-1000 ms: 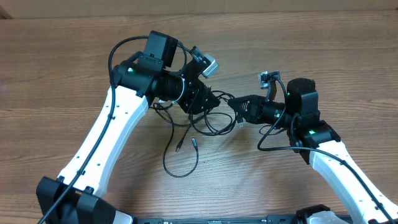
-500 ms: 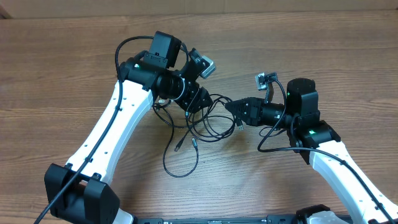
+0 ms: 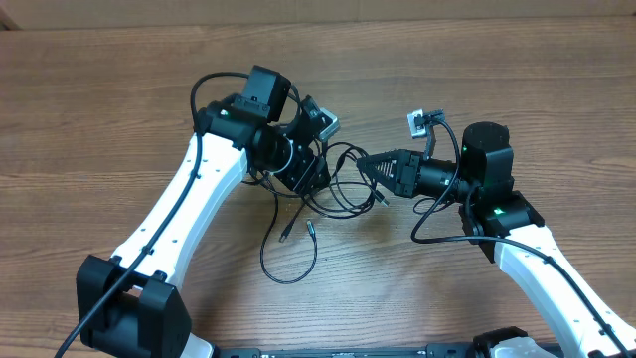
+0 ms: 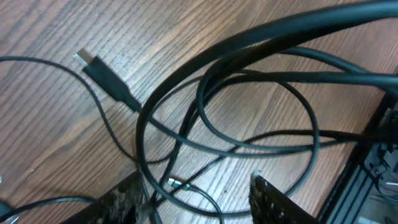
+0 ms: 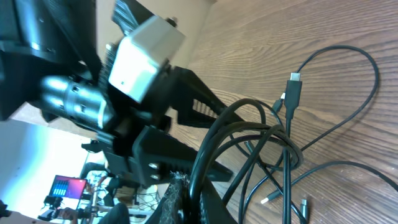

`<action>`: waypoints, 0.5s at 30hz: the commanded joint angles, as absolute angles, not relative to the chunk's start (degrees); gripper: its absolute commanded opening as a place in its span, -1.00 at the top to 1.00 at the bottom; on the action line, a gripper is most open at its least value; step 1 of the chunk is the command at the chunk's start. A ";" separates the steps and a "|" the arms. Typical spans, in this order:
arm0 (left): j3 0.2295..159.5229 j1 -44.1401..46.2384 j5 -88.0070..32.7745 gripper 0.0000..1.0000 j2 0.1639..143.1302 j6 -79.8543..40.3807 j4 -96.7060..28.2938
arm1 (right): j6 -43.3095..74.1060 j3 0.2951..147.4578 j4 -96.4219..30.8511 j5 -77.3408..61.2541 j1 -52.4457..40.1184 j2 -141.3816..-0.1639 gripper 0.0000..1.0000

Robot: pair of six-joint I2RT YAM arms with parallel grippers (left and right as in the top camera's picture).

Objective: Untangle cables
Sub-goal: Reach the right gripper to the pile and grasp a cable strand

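- Overhead: cables (image 3: 336, 196) lie knotted between both grippers, loose ends trailing just past the left gripper (image 3: 314, 179).
- Left jaws spread over the knot.
- Right gripper (image 3: 366, 162) pinches a loop.
- Untangling looks barely begun.

blocked: cables (image 3: 343, 194) looped at centre; open: bare table (image 3: 109, 89) left, right, beyond
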State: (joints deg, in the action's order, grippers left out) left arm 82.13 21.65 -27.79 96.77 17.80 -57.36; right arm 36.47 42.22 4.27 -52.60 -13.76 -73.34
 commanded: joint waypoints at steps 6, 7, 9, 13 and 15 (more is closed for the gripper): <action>77.84 24.91 -28.86 -0.11 97.41 16.64 -50.11 | 37.76 42.74 5.98 -55.42 -13.87 -72.99 0.92; 77.84 25.32 -28.99 -0.11 97.41 16.60 -49.25 | 37.76 42.74 5.98 -55.46 -13.87 -72.99 0.92; 77.84 26.11 -29.02 -0.11 97.41 16.01 -47.57 | 37.76 42.74 5.98 -55.64 -13.87 -72.99 0.92; 77.84 27.35 -28.97 -0.09 97.41 14.98 -45.12 | 37.74 42.74 6.00 -56.12 -13.87 -72.99 0.92; 77.82 27.59 -28.86 -0.02 97.43 14.96 -44.73 | 37.76 42.74 6.02 -56.34 -13.87 -72.99 0.92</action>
State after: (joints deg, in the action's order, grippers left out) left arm 78.24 27.00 -27.83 96.79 16.25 -45.30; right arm 37.54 42.22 5.39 -54.68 -13.76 -73.34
